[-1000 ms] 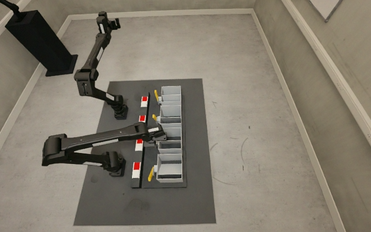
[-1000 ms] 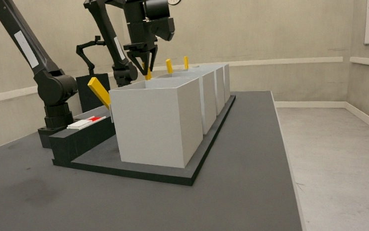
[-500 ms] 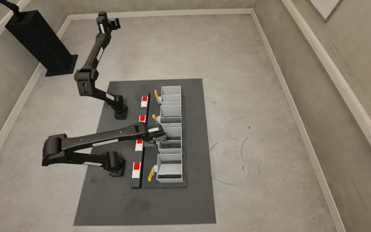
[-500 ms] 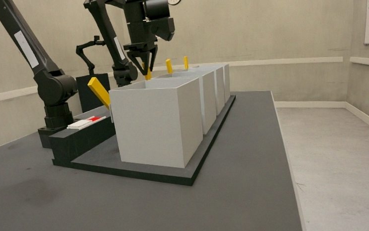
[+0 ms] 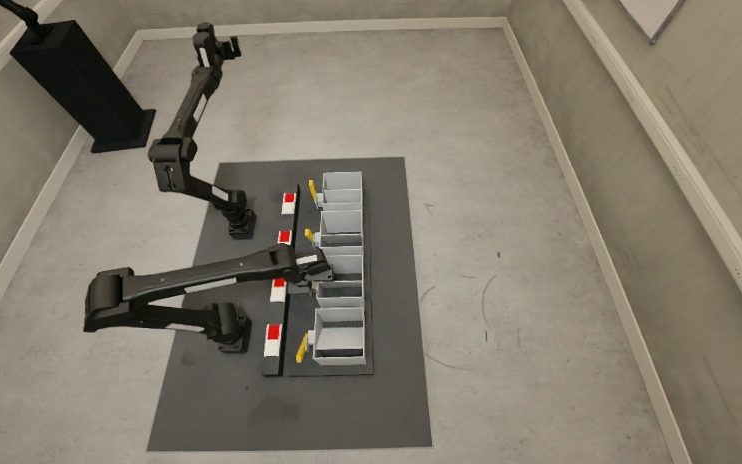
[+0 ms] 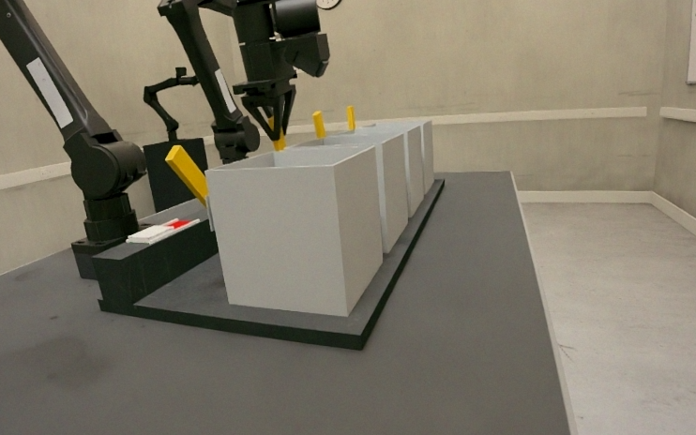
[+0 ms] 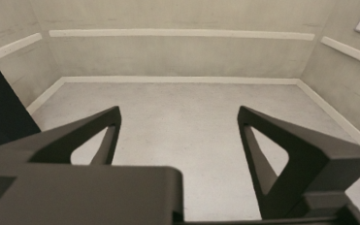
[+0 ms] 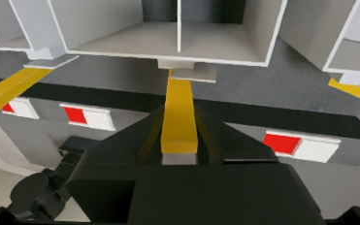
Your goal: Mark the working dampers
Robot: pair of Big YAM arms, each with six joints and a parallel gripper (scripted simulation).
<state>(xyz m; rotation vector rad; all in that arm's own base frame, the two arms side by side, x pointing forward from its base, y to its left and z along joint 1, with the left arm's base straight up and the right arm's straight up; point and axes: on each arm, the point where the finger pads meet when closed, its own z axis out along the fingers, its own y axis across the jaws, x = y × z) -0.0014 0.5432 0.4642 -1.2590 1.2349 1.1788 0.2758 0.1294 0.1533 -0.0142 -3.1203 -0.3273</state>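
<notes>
Four grey box dampers stand in a row; the nearest damper (image 5: 339,311) (image 6: 285,232) has a tilted yellow handle (image 5: 301,348) (image 6: 188,173). My right gripper (image 6: 277,133) (image 8: 179,112) points down and is shut on the second-nearest damper's yellow handle (image 8: 180,131), which stands about upright. That damper's blade (image 8: 179,29) looks edge-on. The two far handles (image 5: 309,235) (image 5: 313,190) belong to the far dampers. The sliders (image 5: 272,340) (image 5: 288,202) (image 8: 302,145) (image 8: 88,116) show red beside white covers; the second-nearest is partly hidden by the arm. My left gripper (image 7: 179,112) is open and empty, away from the row.
The dampers stand on a dark base (image 6: 285,326) behind the raised slider rail (image 6: 118,264). Both arms are mounted on the rail's side of the grey mat (image 5: 287,420). The right arm reaches across the rail. A black pedestal (image 5: 80,86) stands at the back left.
</notes>
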